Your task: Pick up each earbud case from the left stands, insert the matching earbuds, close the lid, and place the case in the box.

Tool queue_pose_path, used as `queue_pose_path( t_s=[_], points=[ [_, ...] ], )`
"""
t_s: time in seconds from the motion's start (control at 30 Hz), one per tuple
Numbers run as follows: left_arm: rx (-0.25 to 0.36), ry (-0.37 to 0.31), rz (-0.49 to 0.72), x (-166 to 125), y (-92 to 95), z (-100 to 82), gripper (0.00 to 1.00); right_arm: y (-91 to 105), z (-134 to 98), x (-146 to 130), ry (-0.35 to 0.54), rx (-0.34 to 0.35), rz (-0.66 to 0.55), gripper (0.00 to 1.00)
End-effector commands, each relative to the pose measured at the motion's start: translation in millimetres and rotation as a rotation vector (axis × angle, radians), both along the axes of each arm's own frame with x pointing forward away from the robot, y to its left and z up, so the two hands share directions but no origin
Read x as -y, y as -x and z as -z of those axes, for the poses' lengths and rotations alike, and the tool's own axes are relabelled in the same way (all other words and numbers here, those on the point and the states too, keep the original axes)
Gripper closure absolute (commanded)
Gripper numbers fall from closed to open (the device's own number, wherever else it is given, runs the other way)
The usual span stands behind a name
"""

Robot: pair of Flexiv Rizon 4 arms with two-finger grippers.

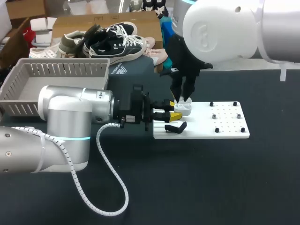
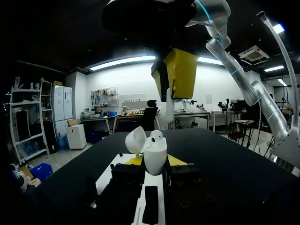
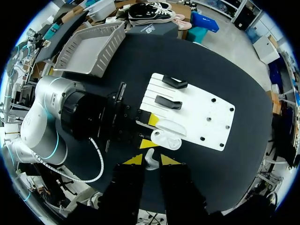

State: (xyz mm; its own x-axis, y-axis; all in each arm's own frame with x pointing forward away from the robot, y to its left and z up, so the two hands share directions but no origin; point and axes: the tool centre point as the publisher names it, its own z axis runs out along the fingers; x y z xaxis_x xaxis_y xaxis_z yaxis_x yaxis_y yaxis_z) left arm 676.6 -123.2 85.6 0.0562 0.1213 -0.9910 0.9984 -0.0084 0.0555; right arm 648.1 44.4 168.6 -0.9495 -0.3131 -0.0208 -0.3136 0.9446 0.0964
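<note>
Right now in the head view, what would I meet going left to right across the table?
Grey slatted plastic basket → left gripper, black with yellow tips → white flat board with black pegs.

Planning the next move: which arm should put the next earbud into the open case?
Right. The right gripper holds an earbud just above the open case, which the left gripper is busy holding upright.

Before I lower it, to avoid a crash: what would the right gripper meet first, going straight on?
Likely the open earbud case held by the left gripper, under the earbud the right gripper carries; depth unclear.
</note>
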Motion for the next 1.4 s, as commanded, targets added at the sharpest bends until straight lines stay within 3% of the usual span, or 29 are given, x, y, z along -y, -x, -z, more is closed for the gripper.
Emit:
queue_pose_path(
  t_s=[0.03, 0.4, 1.4],
  points=[
    [0.001, 0.002, -0.003, 0.1, 0.6, 0.3, 1.0, -4.2, 3.9, -2.6, 0.01, -0.002, 0.006, 1.0],
    [0.001, 0.002, -0.003, 0.1, 0.6, 0.3, 1.0, -11.0, 13.2, -0.8, 0.017, 0.033, 0.036, 1.0],
    [0.001, 0.002, -0.003, 0.1, 0.6, 0.3, 1.0, -17.4, 24.5, -1.6, 0.019, 0.029, 0.046, 1.0]
  ],
)
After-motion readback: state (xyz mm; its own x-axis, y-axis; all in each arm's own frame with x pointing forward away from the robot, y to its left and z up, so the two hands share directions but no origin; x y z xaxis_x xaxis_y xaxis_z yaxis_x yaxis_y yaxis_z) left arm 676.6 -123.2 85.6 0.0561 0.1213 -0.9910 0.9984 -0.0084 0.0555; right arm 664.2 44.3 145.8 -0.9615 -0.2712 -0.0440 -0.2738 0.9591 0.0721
